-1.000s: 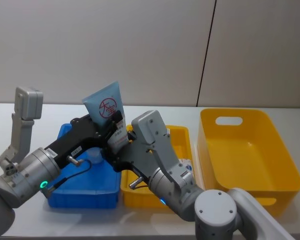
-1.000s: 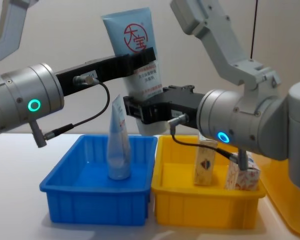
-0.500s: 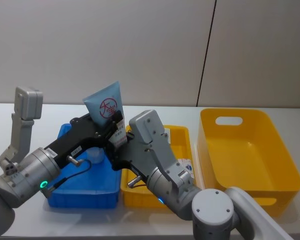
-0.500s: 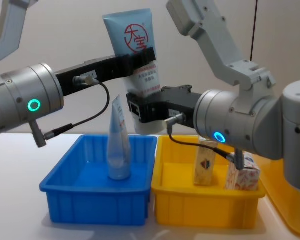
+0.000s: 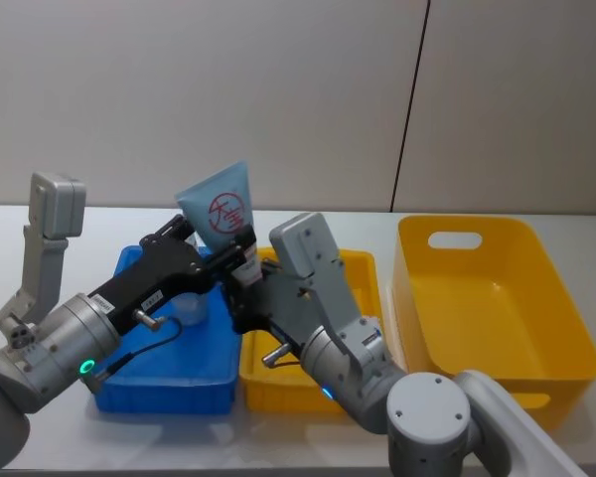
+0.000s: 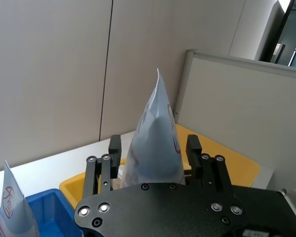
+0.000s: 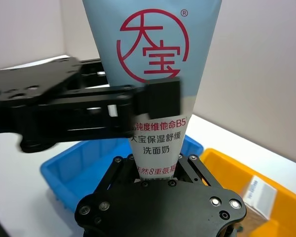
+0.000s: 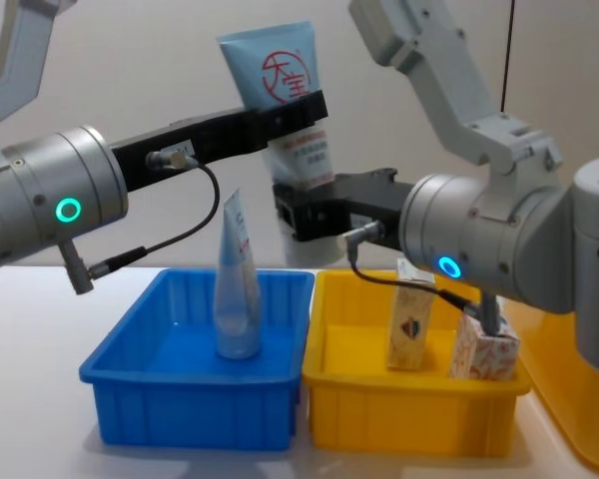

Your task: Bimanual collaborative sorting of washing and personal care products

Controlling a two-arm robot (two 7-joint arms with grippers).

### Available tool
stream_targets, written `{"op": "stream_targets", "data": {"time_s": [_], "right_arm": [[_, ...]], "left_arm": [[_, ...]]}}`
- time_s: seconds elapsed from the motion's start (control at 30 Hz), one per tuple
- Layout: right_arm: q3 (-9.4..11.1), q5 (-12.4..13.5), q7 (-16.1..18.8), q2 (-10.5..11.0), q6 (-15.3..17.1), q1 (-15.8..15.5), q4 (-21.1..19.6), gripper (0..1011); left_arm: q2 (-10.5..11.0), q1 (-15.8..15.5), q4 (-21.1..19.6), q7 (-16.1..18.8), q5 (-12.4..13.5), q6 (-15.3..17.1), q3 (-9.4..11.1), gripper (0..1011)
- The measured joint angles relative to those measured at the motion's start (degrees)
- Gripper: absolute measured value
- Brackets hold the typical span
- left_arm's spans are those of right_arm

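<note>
Sharing a raised tube above the two small trays

Opening across the middle of the pale blue soft squeeze tube with a red round logo (image 8: 278,70), just under that logo, the left end effector (image 8: 296,110) is letting go of it high in the air. The tube is hanging over the seam between the blue plastic tray (image 8: 190,409) and the small yellow plastic tray (image 8: 399,424), which are sitting side by side on the counter (image 5: 79,224). Its long axis is running close to upright, with the flat crimped end on top and leaning a little toward the robot's left.

The right end effector (image 8: 292,212) is sitting directly below the left one, at the tube's lower end, so both are lining up along that axis. In the right wrist view the printed lower part of the tube is dropping into it, and it is closing on the tube.

A second pale blue tube (image 8: 237,299) is standing in the blue tray, and small cream cartons (image 8: 411,324) are standing in the yellow one. Judging by the handover, the raised tube is probably heading for the large yellow bin, which is lying toward the robot's right, on the right arm's side.
</note>
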Motion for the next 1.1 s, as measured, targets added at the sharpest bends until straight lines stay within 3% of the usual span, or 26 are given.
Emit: {"op": "stream_targets", "data": {"time_s": [0.3, 0.57, 1.1], "right_arm": [[2.5, -0.7, -3.0, -0.2, 0.4, -0.2, -0.1, 206], [5.4, -1.3, -6.0, 0.1, 0.6, -0.5, -0.1, 206], [13.4, -2.4, -13.1, 2.1, 2.3, -3.2, -3.5, 195]], "left_arm": [[0.0, 0.0, 0.0, 0.0, 0.0, 0.0, 0.0, 1000], [0.0, 0.0, 0.0, 0.0, 0.0, 0.0, 0.0, 1001], [0.0, 0.0, 0.0, 0.0, 0.0, 0.0, 0.0, 1002]]}}
